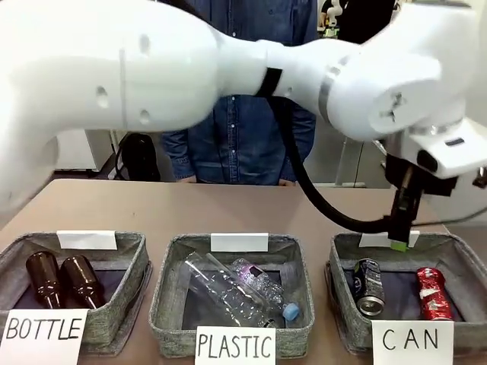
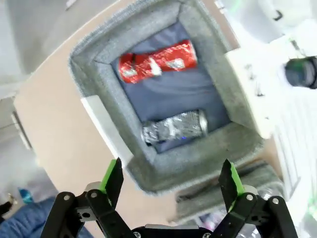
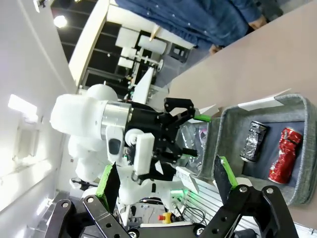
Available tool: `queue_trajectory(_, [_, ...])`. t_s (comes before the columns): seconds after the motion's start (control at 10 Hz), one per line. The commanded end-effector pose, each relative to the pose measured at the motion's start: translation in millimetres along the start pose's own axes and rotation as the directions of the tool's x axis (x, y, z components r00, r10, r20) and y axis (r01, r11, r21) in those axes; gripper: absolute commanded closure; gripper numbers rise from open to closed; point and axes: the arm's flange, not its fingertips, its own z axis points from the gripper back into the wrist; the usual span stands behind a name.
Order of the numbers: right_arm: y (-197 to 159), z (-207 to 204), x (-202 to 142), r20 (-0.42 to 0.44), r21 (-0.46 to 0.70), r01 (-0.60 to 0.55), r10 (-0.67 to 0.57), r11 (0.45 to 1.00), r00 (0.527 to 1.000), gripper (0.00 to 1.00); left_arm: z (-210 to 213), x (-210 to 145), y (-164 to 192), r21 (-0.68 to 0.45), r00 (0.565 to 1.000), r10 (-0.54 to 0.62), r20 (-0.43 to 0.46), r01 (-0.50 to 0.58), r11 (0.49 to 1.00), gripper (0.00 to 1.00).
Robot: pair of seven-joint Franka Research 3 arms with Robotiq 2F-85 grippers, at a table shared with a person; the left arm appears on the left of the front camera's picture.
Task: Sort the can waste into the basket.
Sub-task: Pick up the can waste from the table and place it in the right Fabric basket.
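The white left arm (image 1: 228, 68) spans the front view, hiding part of the person in blue denim (image 1: 243, 137), and its left gripper (image 2: 171, 186) hangs with green-padded fingers spread apart and empty above the grey woven-fabric basket signed "CAN" (image 1: 346, 262). Inside lie the dented dark blue-black can (image 1: 369, 286) and crumpled red can (image 1: 433, 293), apart. The right gripper (image 3: 166, 186) is likewise spread, empty.

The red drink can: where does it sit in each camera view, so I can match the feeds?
Front view: the dented red metal drink can lies at lower right, in the right half of the grey woven basket signed "CAN".
Left wrist view: upper centre.
Right wrist view: far right, mid-height.
Shared landmark: the dark blue-black drink can lying beside it.
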Motion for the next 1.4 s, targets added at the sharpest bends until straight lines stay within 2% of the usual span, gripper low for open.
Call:
queue_trajectory(0.0, [0.4, -27.4, 6.8, -0.052, 0.068, -0.042, 0.045, 0.997, 0.998, 0.00, 50.0, -60.7, -49.2, -0.142, 0.991, 0.131, 0.021, -0.127, 0.982, 0.00])
queue_trajectory(0.1, [1.8, -54.5, 14.7, -0.104, 0.095, -0.067, 0.077, 0.993, 0.992, 0.00, 79.6, -98.3, -84.0, -0.155, 0.975, 0.222, -0.010, -0.221, 0.963, 0.00])
queue_trajectory(0.2, [8.2, -83.8, 21.7, -0.151, 0.110, -0.087, 0.103, 0.990, 0.983, 0.00, 108.3, -139.6, -118.8, -0.170, 0.939, 0.343, 0.002, -0.338, 0.926, 0.00])
queue_trajectory(0.3, [22.3, -119.9, 26.8, -0.212, 0.140, -0.130, 0.158, 0.982, 0.965, 0.00, 136.4, -183.9, -159.2, -0.201, 0.883, 0.464, 0.069, -0.443, 0.874, 0.00])
queue_trajectory(0.4, [39.1, -155.4, 28.7, -0.271, 0.175, -0.167, 0.211, 0.970, 0.939, 0.00, 157.1, -220.8, -191.8, -0.180, 0.789, 0.602, 0.123, -0.578, 0.796, 0.00])
queue_trajectory(0.5, [57.2, -194.4, 25.4, -0.336, 0.206, -0.196, 0.257, 0.959, 0.906, 0.00, 170.7, -255.9, -219.6, -0.192, 0.690, 0.696, 0.200, -0.669, 0.718, 0.00])
queue_trajectory(0.6, [73.4, -234.2, 17.0, -0.408, 0.246, -0.207, 0.295, 0.947, 0.864, 0.00, 177.3, -293.4, -240.1, -0.230, 0.593, 0.754, 0.281, -0.722, 0.653, 0.00])
queue_trajectory(0.7, [88.5, -274.1, 3.5, -0.483, 0.279, -0.218, 0.333, 0.935, 0.810, 0.00, 176.6, -337.6, -258.9, -0.305, 0.472, 0.809, 0.349, -0.760, 0.574, 0.00])
queue_trajectory(0.8, [99.4, -300.9, -8.8, -0.534, 0.312, -0.206, 0.350, 0.928, 0.770, 0.00, 170.9, -377.2, -273.8, -0.381, 0.358, 0.857, 0.370, -0.783, 0.492, 0.00])
queue_trajectory(0.9, [106.9, -321.8, -19.5, -0.569, 0.335, -0.192, 0.360, 0.923, 0.739, 0.00, 162.2, -417.9, -290.3, -0.465, 0.225, 0.891, 0.393, -0.788, 0.404, 0.00])
queue_trajectory(1.0, [111.9, -338.6, -25.8, -0.574, 0.361, -0.163, 0.356, 0.918, 0.737, 0.00, 152.6, -453.4, -309.1, -0.542, 0.088, 0.878, 0.471, -0.756, 0.366, 0.00])
queue_trajectory(1.1, [110.3, -359.9, -29.8, -0.569, 0.316, -0.168, 0.328, 0.934, 0.754, 0.00, 142.7, -486.4, -329.3, -0.547, -0.039, 0.808, 0.588, -0.755, 0.362, 0.00])
queue_trajectory(1.2, [101.9, -372.2, -27.9, -0.570, 0.245, -0.160, 0.276, 0.956, 0.774, 0.00, 140.5, -506.0, -350.4, -0.530, -0.129, 0.652, 0.747, -0.707, 0.467, 0.00])
queue_trajectory(1.3, [96.2, -374.4, -21.3, -0.547, 0.210, -0.116, 0.215, 0.971, 0.809, 0.00, 137.1, -522.1, -374.6, -0.510, -0.239, 0.513, 0.824, -0.708, 0.489, 0.00])
